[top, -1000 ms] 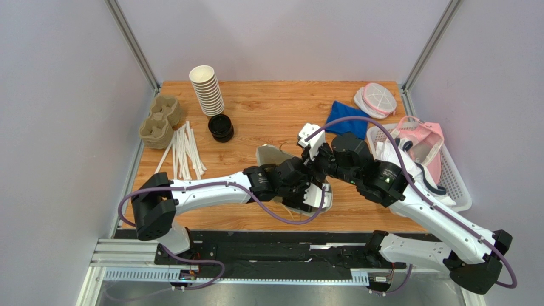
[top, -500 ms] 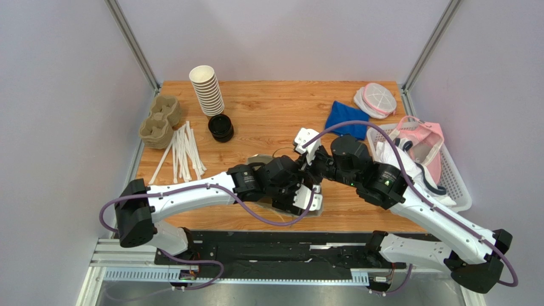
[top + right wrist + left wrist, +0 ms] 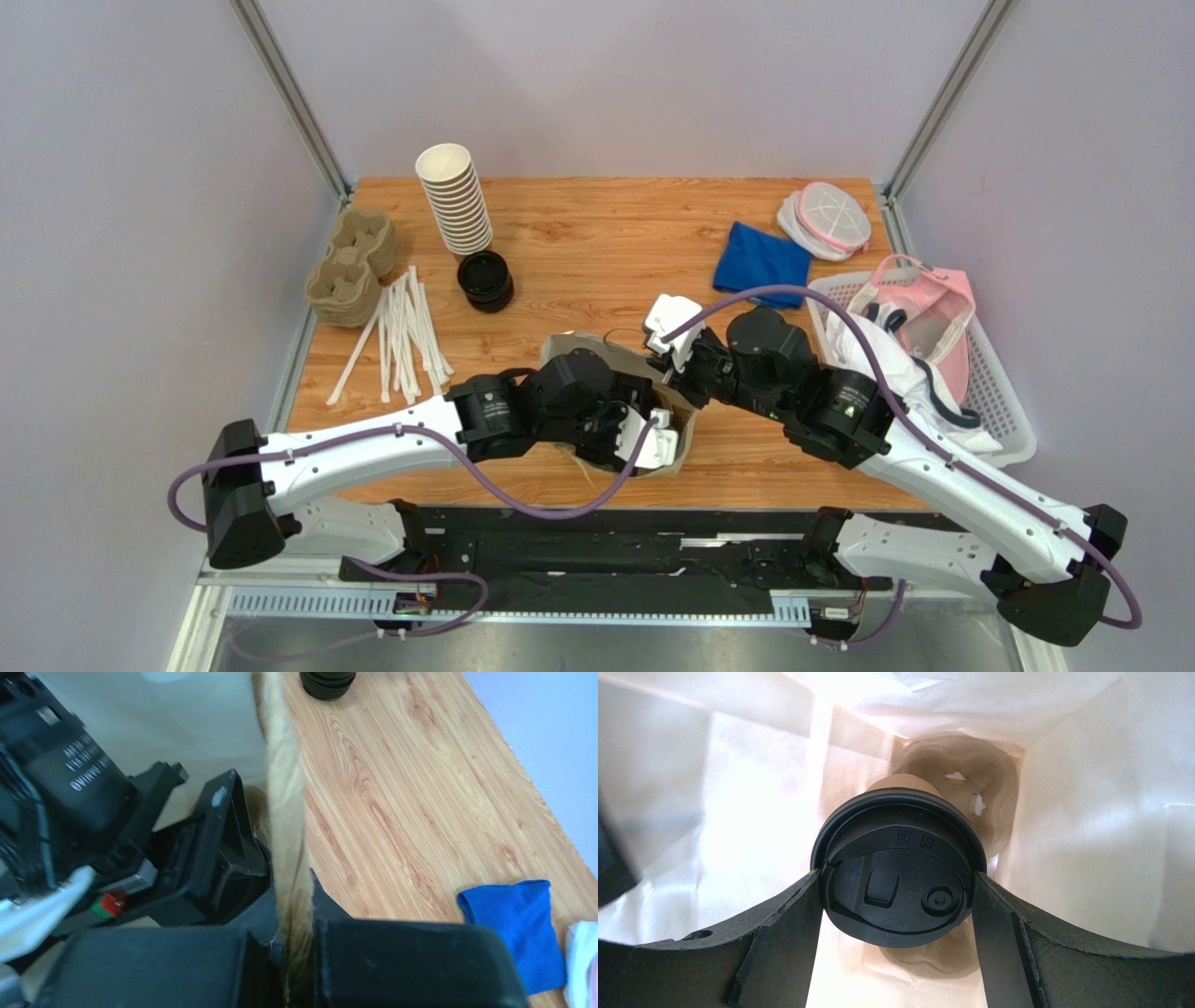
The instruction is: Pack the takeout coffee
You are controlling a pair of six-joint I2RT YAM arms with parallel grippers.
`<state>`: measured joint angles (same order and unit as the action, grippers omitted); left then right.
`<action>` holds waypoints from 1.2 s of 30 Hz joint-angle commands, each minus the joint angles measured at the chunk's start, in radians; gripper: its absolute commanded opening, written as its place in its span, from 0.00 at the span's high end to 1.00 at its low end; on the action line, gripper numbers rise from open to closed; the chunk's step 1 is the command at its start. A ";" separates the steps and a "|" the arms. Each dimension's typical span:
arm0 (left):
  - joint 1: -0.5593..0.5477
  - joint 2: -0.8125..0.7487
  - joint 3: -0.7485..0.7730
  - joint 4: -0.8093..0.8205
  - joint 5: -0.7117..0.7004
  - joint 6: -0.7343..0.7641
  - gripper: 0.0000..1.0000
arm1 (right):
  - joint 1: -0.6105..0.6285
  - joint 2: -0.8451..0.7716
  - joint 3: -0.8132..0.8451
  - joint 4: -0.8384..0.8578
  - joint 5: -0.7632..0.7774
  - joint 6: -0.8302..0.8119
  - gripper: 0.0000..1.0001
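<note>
A wooden table sits between pale grey walls. Inside the paper bag, the left claw grips the takeout coffee by its black lid, between its fingers, with a pulp carrier beyond. The right claw, just beside, pinches the bag's rim.

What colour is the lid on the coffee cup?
Black. The lid shows best in the left wrist view, down inside the paper bag.

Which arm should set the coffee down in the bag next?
Left. Left fingers grip the coffee inside the bag; right fingers pinch the bag's edge, so that arm is busy.
</note>
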<state>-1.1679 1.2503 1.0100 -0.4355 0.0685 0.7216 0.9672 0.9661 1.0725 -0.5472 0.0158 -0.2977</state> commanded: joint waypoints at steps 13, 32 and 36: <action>-0.013 -0.081 -0.033 -0.048 -0.162 0.062 0.89 | 0.053 -0.076 -0.034 0.110 0.098 -0.193 1.00; 0.022 -0.054 0.001 -0.100 -0.214 0.061 0.89 | 0.076 -0.063 -0.020 0.113 0.035 -0.225 1.00; 0.024 -0.045 -0.019 -0.065 -0.231 0.082 0.89 | 0.077 -0.064 -0.013 0.093 0.010 -0.196 1.00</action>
<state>-1.1492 1.1969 0.9722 -0.5529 -0.1417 0.7704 1.0393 0.9104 1.0275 -0.4892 0.0566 -0.5224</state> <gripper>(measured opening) 0.783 0.019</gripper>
